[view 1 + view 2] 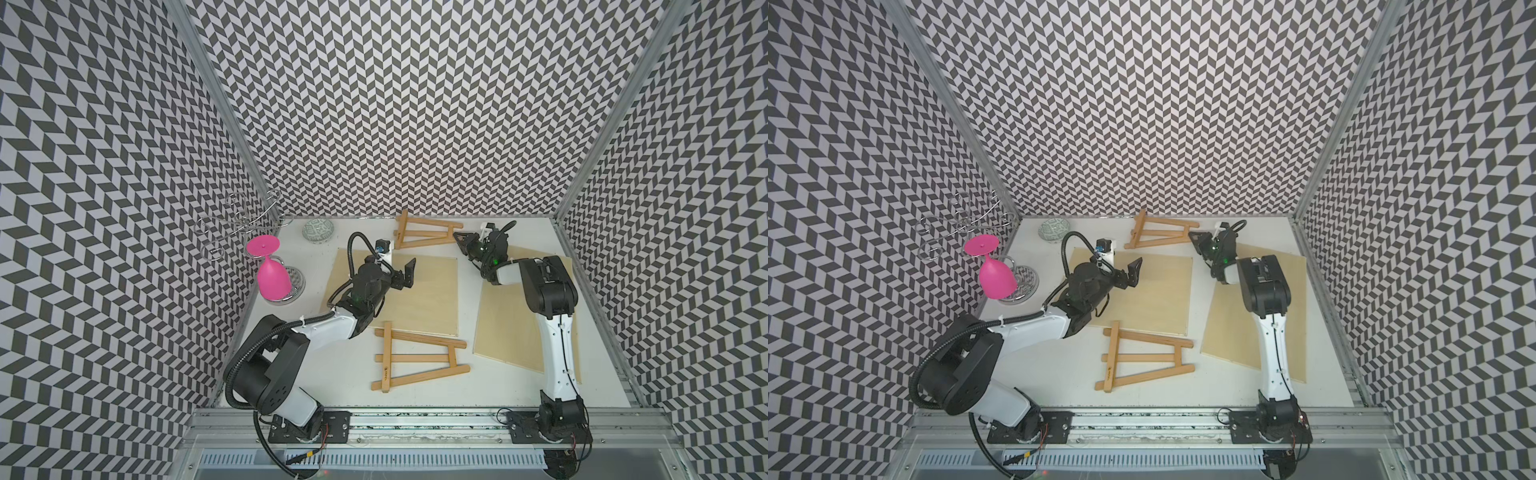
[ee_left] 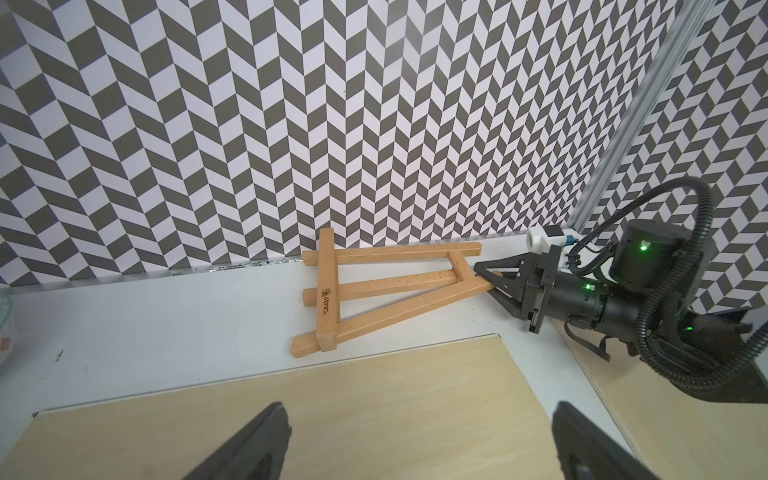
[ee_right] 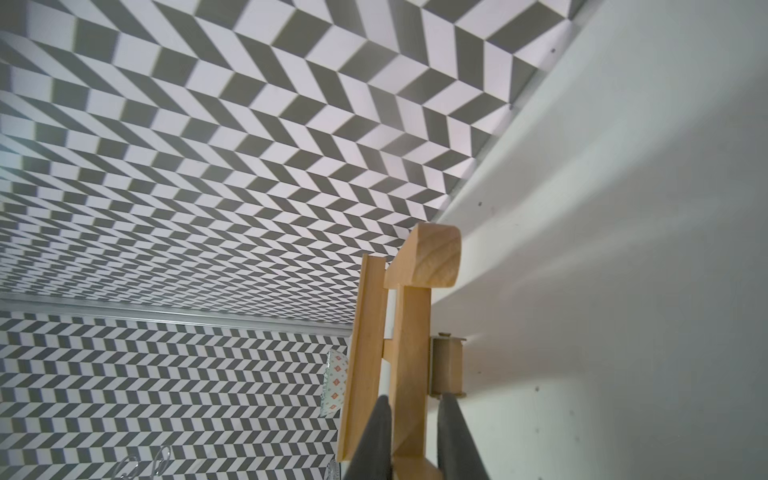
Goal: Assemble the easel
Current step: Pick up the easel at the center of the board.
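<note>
The right gripper (image 2: 484, 277) pinches a leg of the easel (image 2: 374, 286) lying by the back edge of the counter (image 1: 340, 374), maybe to lift it, while the left gripper (image 1: 406, 275) hangs wide open above a board (image 1: 424, 299).

A white table (image 1: 332, 382) sits inside chevron walls (image 1: 415, 104) of black and white; a wire rack (image 1: 241, 224) stands in its back left corner on a round base (image 1: 297, 284); a pink glass (image 1: 272, 278) hangs from it upside down, foot up; a small patterned bowl (image 1: 318, 231) stands near the back wall, just beside the rack, and shows in both top views; two pale boards lie flat, one (image 1: 428, 299) mid-table, the other (image 1: 507, 328) toward the right side and skewed; a strip of bare table parts them.
</note>
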Robot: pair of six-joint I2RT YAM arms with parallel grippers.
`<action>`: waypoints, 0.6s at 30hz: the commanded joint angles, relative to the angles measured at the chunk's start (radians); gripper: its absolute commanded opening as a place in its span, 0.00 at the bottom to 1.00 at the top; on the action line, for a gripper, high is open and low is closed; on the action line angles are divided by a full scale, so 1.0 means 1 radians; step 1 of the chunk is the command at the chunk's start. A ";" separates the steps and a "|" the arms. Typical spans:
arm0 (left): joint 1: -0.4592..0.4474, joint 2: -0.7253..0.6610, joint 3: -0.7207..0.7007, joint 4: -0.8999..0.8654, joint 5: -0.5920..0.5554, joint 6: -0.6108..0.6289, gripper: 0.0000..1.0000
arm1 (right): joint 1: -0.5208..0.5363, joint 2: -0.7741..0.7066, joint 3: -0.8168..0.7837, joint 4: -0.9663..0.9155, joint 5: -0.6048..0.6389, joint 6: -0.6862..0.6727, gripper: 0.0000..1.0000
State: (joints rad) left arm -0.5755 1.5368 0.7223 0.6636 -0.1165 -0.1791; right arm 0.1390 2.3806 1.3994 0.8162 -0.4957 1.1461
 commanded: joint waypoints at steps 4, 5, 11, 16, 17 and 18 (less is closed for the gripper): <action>-0.004 -0.060 0.047 -0.062 -0.014 0.023 0.99 | -0.005 -0.177 -0.028 0.147 -0.016 0.009 0.03; -0.005 -0.069 0.051 -0.073 -0.023 0.023 0.99 | -0.005 -0.197 -0.034 0.150 -0.017 0.008 0.02; -0.008 -0.140 0.076 -0.151 -0.020 0.049 0.99 | -0.006 -0.347 -0.080 0.095 -0.037 -0.031 0.00; -0.035 -0.205 0.111 -0.261 -0.024 0.057 0.99 | -0.006 -0.514 -0.160 0.015 -0.052 -0.095 0.00; -0.046 -0.219 0.112 -0.269 -0.029 0.059 0.99 | -0.004 -0.548 -0.181 -0.007 -0.053 -0.109 0.00; -0.061 -0.231 0.112 -0.279 -0.046 0.058 0.99 | -0.004 -0.592 -0.203 -0.049 -0.052 -0.129 0.00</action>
State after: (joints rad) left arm -0.6044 1.3418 0.8101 0.4633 -0.1349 -0.1406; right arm 0.1387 1.9106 1.2224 0.7433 -0.5262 1.0603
